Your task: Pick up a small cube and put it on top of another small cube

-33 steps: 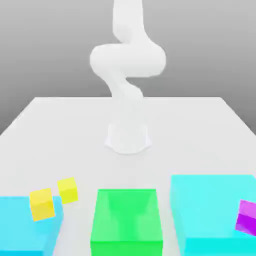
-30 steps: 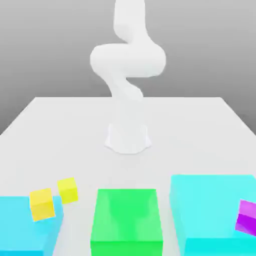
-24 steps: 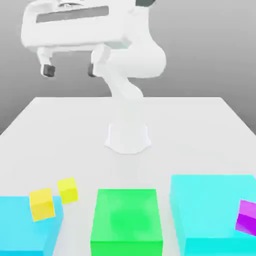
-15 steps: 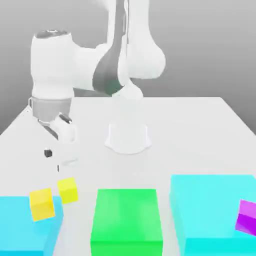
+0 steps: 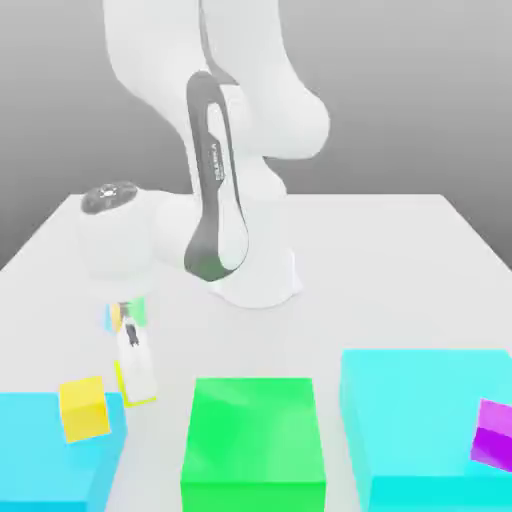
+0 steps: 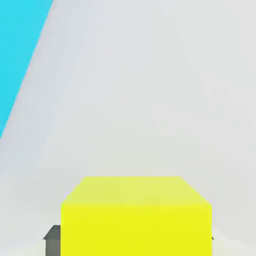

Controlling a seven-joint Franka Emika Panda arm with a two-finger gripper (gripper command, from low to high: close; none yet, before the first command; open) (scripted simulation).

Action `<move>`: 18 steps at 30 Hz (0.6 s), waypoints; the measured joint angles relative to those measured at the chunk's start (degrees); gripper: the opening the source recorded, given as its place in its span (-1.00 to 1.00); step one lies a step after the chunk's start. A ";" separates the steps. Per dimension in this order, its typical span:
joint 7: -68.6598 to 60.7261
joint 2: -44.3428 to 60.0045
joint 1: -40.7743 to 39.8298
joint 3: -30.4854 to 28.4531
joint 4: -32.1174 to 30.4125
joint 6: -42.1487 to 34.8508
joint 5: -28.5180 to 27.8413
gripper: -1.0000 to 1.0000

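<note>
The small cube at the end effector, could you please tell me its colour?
Bright yellow, clearest in the hand view.

Bright yellow cube (image 6: 136, 230), golden-yellow cube (image 5: 84, 410); green block (image 5: 254, 430), cyan block (image 5: 425, 415); purple cube (image 5: 494, 435)

Two small yellow cubes (image 5: 84, 409), apart.

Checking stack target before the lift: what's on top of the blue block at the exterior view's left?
A yellow cube rests on the blue block, near its edge. The patch of block beneath the cube is covered.
</note>
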 joint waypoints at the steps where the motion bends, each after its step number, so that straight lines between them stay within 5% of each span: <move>1: 0.08 -0.75 0.13 -0.15 -0.14 -0.62 -0.09 -1.00; 9: 2.52 -15.41 0.60 -1.74 -1.99 -12.65 -3.43 -1.00; 18: -2.10 -15.66 3.29 -2.13 14.78 -22.85 4.95 -1.00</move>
